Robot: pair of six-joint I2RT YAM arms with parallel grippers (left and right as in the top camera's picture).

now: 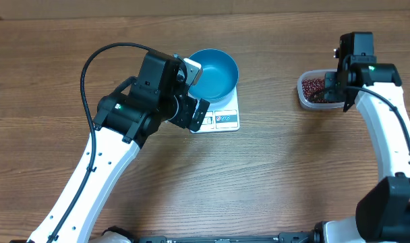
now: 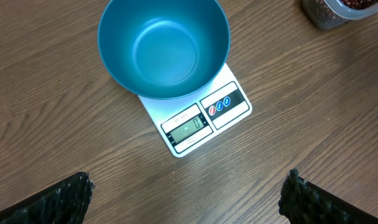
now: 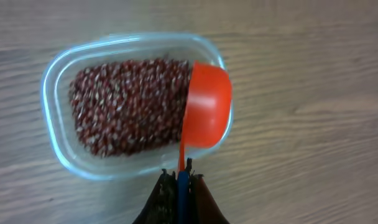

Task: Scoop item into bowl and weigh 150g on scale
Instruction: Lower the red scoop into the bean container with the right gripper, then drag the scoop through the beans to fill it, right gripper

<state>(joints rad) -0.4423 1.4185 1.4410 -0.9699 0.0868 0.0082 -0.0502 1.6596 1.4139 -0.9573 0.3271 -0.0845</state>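
The blue bowl (image 1: 215, 73) stands empty on the white scale (image 1: 225, 120), whose display (image 2: 189, 129) reads zero. My left gripper (image 1: 198, 93) hovers beside the bowl's near-left side, jaws wide open and holding nothing; in the left wrist view its fingertips (image 2: 77, 190) frame bare table below the scale (image 2: 229, 102) and bowl (image 2: 164, 46). At the right, dark red beans (image 3: 127, 106) fill a clear tub (image 3: 52, 124). My right gripper (image 3: 181, 177) is shut on the handle of a red scoop (image 3: 207, 102), which is tipped on edge over the tub's right end.
The clear tub (image 1: 306, 94) sits far right of the scale, with the right arm (image 1: 387, 128) reaching over it from the front right. The left arm (image 1: 104, 162) crosses the table's left half. Wood tabletop lies between scale and tub.
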